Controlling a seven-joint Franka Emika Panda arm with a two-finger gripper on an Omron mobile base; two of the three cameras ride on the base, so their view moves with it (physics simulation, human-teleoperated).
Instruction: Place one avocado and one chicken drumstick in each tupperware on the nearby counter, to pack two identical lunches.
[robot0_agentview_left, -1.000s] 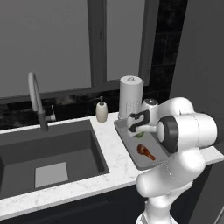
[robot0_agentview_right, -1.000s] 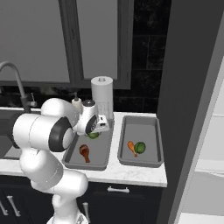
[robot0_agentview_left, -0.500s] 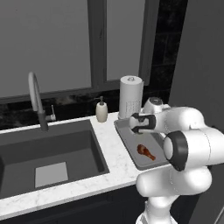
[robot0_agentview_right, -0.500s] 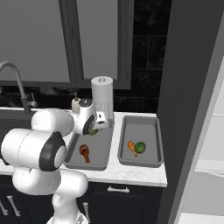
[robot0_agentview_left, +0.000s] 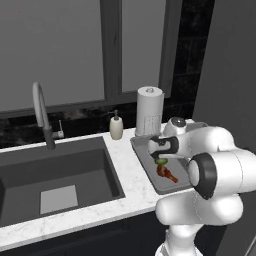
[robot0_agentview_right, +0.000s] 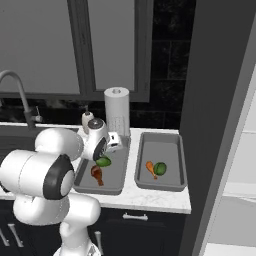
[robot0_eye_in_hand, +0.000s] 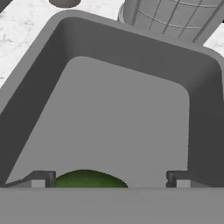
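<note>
Our gripper (robot0_eye_in_hand: 109, 179) fingers spread wide, small round green avocado (robot0_agentview_right: 103, 162) between them, beside orange-brown drumstick (robot0_agentview_right: 97, 174), left shallow grey tray (robot0_agentview_right: 112, 181).

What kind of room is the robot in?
It looks like a kitchen. There is a sink with a curved tap, a soap bottle and a paper towel roll on a white stone counter, and food in grey trays.

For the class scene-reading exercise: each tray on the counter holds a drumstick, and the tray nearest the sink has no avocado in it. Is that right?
Not quite. The tray nearest the sink does hold an avocado, beside its drumstick, as the right base view shows. Each tray does hold a drumstick.
</note>
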